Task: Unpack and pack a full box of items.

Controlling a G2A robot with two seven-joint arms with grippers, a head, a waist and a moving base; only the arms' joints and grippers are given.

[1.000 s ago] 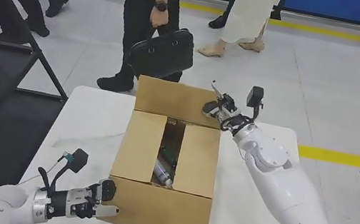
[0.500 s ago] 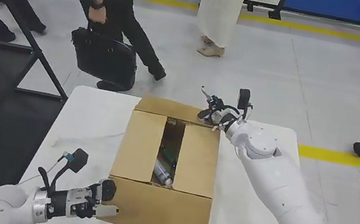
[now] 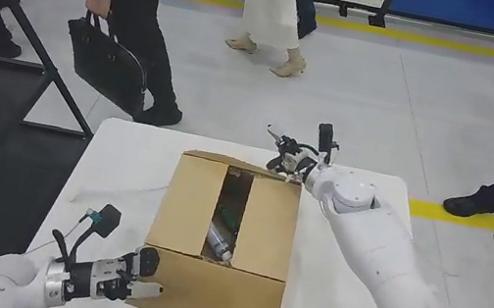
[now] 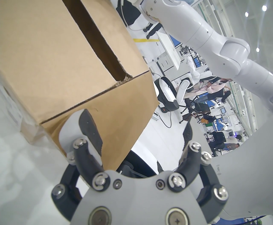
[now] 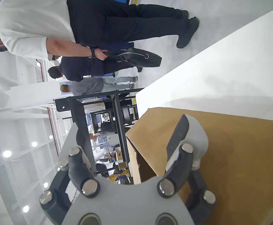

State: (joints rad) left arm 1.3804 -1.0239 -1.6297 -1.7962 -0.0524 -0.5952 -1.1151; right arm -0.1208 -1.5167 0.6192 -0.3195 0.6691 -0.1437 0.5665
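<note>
A brown cardboard box [image 3: 188,204] stands mid-table, two top flaps nearly shut with a slot between them. In the slot lie a pale bottle [image 3: 217,244] and a dark green item [image 3: 228,216]. My right gripper [image 3: 279,154] is open at the box's far right corner, over the far flap [image 5: 224,149], whose edge lies between its fingers [image 5: 180,132]. My left gripper [image 3: 153,279] is open at the near left corner, and one finger [image 4: 89,127] lies over the near flap.
The white table [image 3: 124,172] has bare surface on both sides of the box. A black metal frame [image 3: 43,68] stands off the table's far left. People walk on the floor beyond the far edge.
The far flap, spread wide a second ago, now shows as a thin edge. My right gripper moved a little left and farther along it. The box shifted slightly. The left arm kept still.
</note>
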